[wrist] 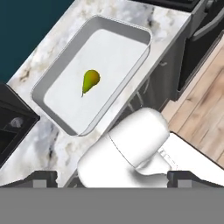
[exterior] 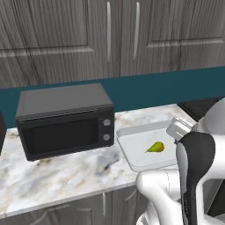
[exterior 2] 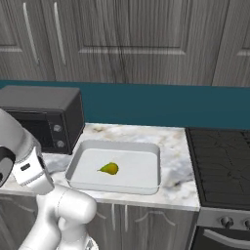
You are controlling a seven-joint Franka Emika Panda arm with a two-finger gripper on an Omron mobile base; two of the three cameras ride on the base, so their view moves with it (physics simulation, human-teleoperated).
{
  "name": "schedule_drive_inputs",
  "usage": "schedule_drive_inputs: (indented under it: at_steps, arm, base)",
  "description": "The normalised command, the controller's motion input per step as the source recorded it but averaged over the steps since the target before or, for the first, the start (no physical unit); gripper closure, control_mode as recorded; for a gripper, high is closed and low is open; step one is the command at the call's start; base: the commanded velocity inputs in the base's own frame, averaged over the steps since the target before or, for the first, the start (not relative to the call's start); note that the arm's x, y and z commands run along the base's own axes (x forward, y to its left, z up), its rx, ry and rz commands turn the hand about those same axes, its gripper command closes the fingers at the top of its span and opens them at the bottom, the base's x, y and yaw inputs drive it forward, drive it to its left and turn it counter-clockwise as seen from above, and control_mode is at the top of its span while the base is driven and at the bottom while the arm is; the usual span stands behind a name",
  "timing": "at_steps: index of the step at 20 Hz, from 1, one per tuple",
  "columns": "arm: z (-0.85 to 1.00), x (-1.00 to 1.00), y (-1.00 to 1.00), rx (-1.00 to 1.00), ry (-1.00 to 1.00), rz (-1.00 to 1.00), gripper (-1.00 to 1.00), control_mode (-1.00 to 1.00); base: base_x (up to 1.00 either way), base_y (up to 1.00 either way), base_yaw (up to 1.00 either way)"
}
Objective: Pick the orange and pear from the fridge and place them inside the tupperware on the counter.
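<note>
The yellow-green pear lies on its side inside the white-grey tupperware, near the middle of its floor. The tupperware rests on the marbled counter, right of the microwave. My gripper is open and holds nothing; it hangs high above the counter's front edge and looks down on the tupperware. Both the orange and the fridge are out of view.
A black microwave stands on the counter left of the tupperware. A dark stove top adjoins the counter on the right. Grey wall cabinets hang above a teal backsplash. Wooden floor lies before the cabinets.
</note>
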Motion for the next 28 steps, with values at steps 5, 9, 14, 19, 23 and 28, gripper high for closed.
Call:
schedule_drive_inputs:
  at_steps: [5, 9, 14, 19, 23, 28]
  arm:
    - [0.00, -0.62, -0.19, 0.00, -0.15, 0.03, -1.00, -1.00]
    - [-0.01, -0.05, 0.00, 0.00, 0.00, 0.01, -1.00, 1.00]
    - [0.00, 0.00, 0.00, 0.00, 0.00, 0.00, -1.00, 1.00]
    - [0.00, 0.00, 0.00, 0.00, 0.00, 0.00, -1.00, 1.00]
    - [0.00, 0.00, 0.00, 0.00, 0.00, 0.00, -1.00, 1.00]
    - [0.00, 0.00, 0.00, 0.00, 0.00, 0.00, -1.00, 1.00]
  base:
    - [0.00, 0.00, 0.00]
    - [0.00, 0.00, 0.06]
    - [-0.52, 0.18, 0.33]
    - [-1.00, 0.25, 0.52]
    - [-1.00, 0.32, 0.65]
    - [-1.00, 0.46, 0.81]
